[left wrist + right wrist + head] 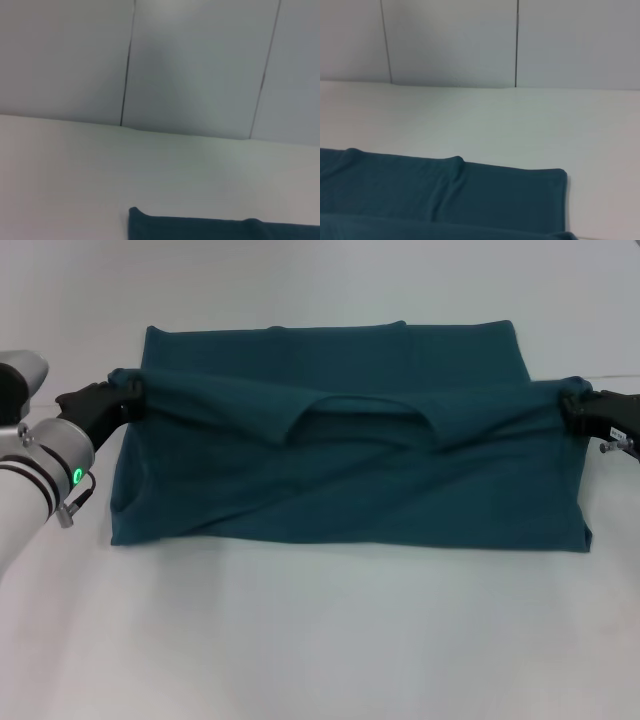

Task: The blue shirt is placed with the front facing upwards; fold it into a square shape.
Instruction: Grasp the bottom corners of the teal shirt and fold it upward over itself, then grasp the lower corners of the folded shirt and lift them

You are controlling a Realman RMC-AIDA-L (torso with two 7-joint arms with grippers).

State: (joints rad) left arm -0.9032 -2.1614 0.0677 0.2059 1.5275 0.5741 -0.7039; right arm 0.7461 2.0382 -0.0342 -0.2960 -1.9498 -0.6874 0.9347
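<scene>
Teal blue shirt (350, 490), one, gripped by two tools: left tool (128, 400), right tool (572, 405).

The left gripper (128, 400) is reaching inward from the left, its dark fingers pinching a fabric edge of the blue shirt (350, 480) between the jaws. The right gripper (568, 408) is mirroring it from the right, jaws clamping the opposite edge, both at matching height.

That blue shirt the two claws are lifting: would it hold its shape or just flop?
Probably flop: the blue shirt sags mid-span between the left gripper and right gripper. Likely light, since pinched edges carry it. Its wrinkles suggest soft, unslippery cloth.
</scene>
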